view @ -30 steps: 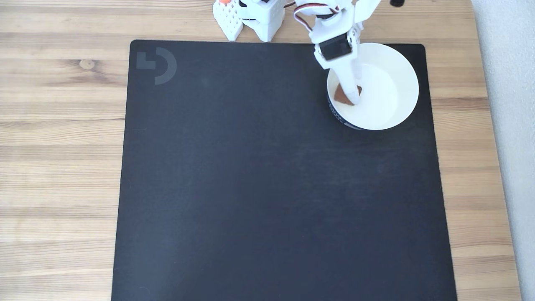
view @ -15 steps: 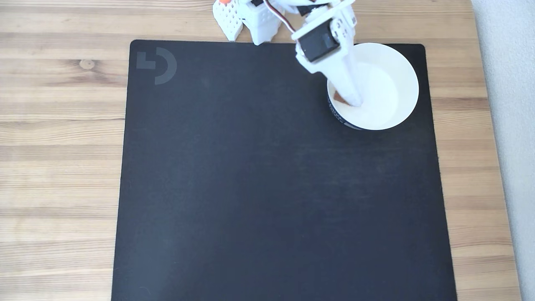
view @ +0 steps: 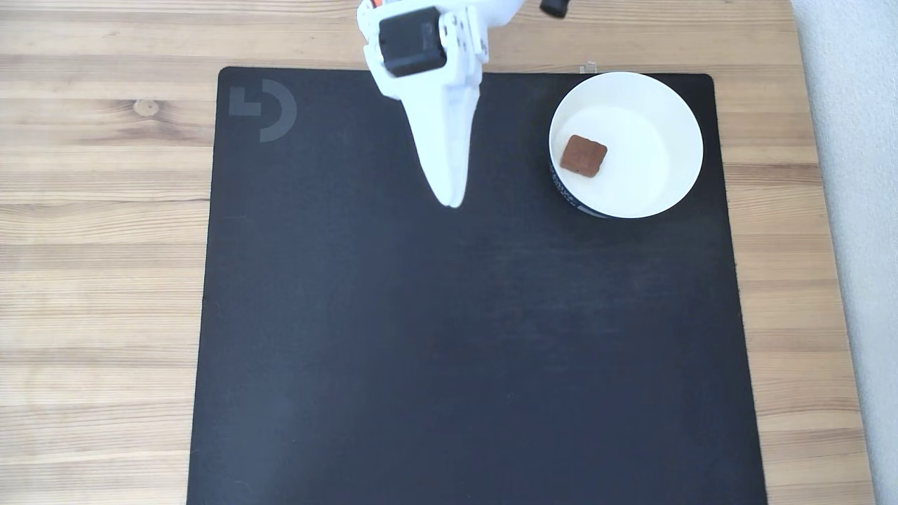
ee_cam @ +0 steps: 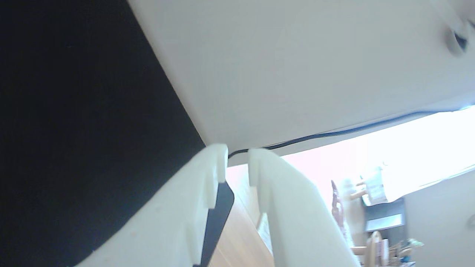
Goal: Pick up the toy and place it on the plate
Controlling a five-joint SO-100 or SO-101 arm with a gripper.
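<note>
Your hand (view: 451,200) has left the plate (view: 677,112), now at its 9 o'clock over the mat (view: 449,351), fingers narrow, empty; toy (view: 583,156) lies uncovered inside.

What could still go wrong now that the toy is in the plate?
Little, probably. The toy lies near the plate's left wall in the fixed view, so a knock could tip it out. The gripper, with a narrow gap between its fingers, hangs over the black mat just left of the plate; a rightward swing might hit the rim.
</note>
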